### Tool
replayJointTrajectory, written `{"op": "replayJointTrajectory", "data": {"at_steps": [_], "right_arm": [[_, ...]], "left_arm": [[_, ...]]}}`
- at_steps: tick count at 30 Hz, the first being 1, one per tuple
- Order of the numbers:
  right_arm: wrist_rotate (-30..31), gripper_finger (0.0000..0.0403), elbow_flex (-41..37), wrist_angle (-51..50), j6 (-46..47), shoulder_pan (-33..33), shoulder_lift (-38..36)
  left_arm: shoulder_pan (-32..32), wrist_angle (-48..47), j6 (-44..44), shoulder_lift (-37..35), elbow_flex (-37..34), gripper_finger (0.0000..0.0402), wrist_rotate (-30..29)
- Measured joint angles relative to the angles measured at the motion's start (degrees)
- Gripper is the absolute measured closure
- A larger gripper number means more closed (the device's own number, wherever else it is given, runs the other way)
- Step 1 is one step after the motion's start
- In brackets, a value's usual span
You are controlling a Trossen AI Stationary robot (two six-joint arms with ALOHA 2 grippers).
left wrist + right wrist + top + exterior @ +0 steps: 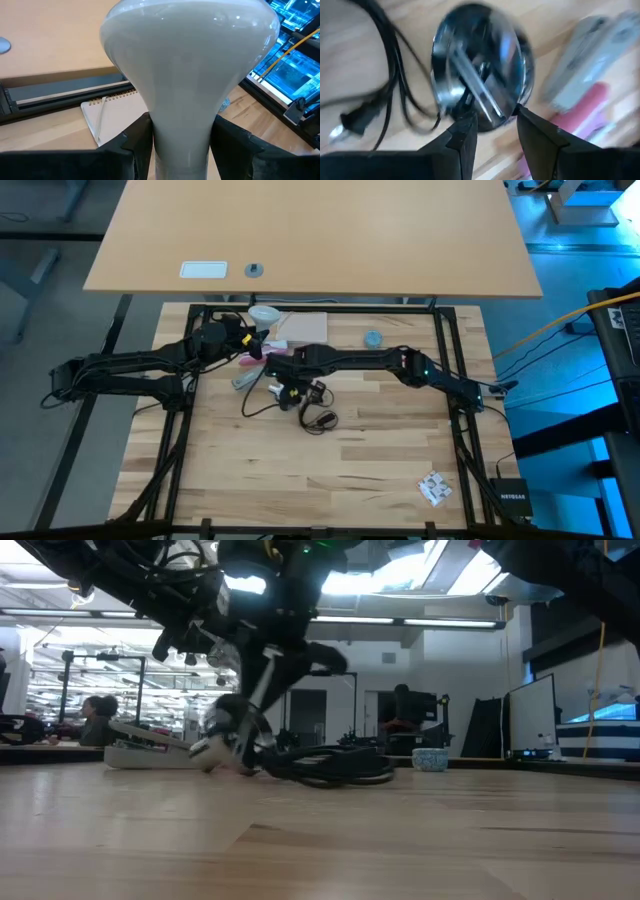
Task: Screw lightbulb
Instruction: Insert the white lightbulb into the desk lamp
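Note:
The white frosted lightbulb [187, 55] fills the left wrist view. In the high view the lightbulb [263, 313] sits at the far left of the table, with my left gripper [252, 330] shut on it, its globe pointing away from the fingers. My right gripper [283, 380] reaches to the table's middle and points steeply down at the round silvery socket [477, 65]. It is part open at the socket's near edge. The socket's black cord [305, 412] trails toward the near edge and ends in a plug [350, 122]. My left gripper pinches the bulb's narrow neck [180, 142] between its two fingers [137, 142], below the globe. The bulb is lifted clear of the table and juts forward past the fingertips. My right gripper comes from above, slanting down, with the socket's rim [495, 116] between its two fingers [465, 135]; blur hides the exact part. In the low view the socket [222, 728] is tilted, low over the table.
A spiral notebook [300, 330] lies at the far middle, with a pink and a grey object [248, 365] beside it. A small blue-grey cap [373, 338] sits to the far right. A small white packet [434, 488] lies near the right front corner.

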Motion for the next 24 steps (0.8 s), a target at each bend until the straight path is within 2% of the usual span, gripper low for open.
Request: {"op": "replayJointTrajectory", "data": {"at_steps": [6,15,24], "right_arm": [[-2.87,0.0263,-1.03,-6.64,-0.17,0.27,-0.38],[-7.59,0.0263,-0.63,-3.69,0.0,0.13,-2.33],[-15.91,0.0263,-0.45,-3.4,2.41,0.14,-2.78]], "left_arm": [[0.0,0.0,-0.01,0.0,0.0,0.0246,0.0],[0.0,-0.21,0.0,0.0,0.0,0.0246,0.0],[0.0,-0.24,0.28,0.0,-0.02,0.0246,0.0]]}}
